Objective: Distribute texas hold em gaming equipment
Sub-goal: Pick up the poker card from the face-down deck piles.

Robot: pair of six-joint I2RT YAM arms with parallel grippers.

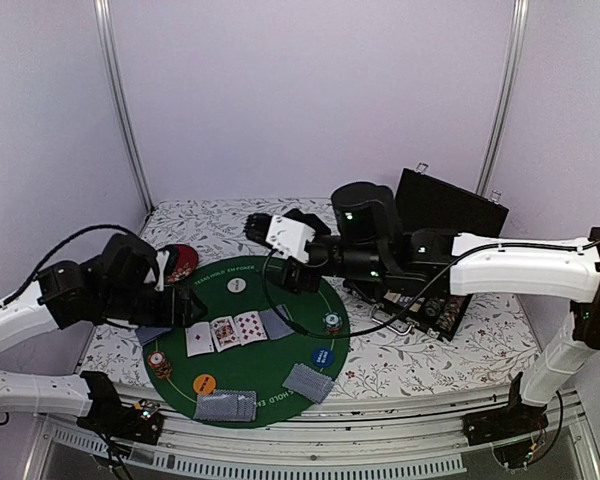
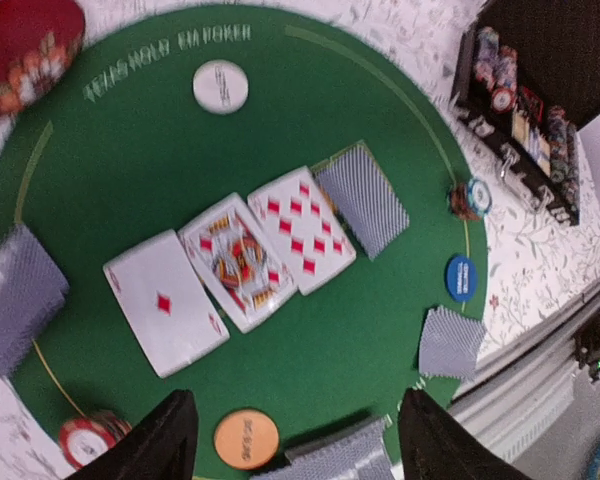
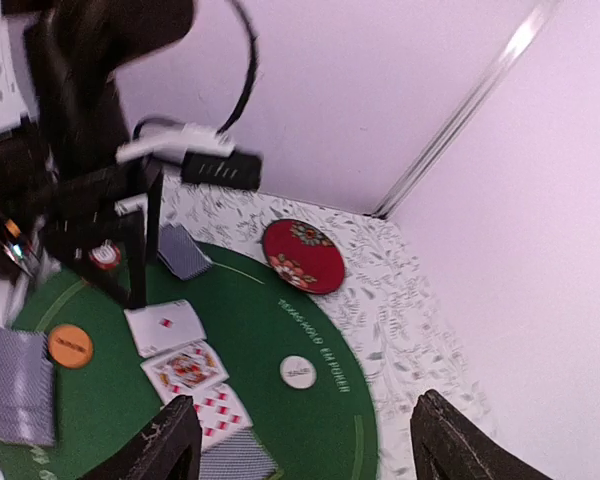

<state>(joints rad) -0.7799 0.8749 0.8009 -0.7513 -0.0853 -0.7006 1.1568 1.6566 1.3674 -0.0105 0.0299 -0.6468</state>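
Observation:
A round green mat (image 1: 265,360) holds three face-up cards (image 1: 225,332) with a face-down card (image 1: 276,322) beside them. Around them lie a white button (image 1: 237,285), blue button (image 1: 323,357), orange button (image 1: 205,383), two chip stacks (image 1: 332,322) (image 1: 159,362) and face-down card pairs (image 1: 309,382) (image 1: 225,405) (image 1: 152,335). My left gripper (image 1: 185,305) is open and empty above the mat's left side; its view shows the orange button (image 2: 246,437) between its fingers (image 2: 165,440). My right gripper (image 1: 258,228) is open and empty above the mat's far edge, to the right of the white button (image 3: 298,371).
A dark red round disc (image 1: 180,262) lies off the mat at the far left. An open black case (image 1: 430,285) with chips stands at the right, under the right arm. The left arm (image 3: 90,100) fills the upper left of the right wrist view.

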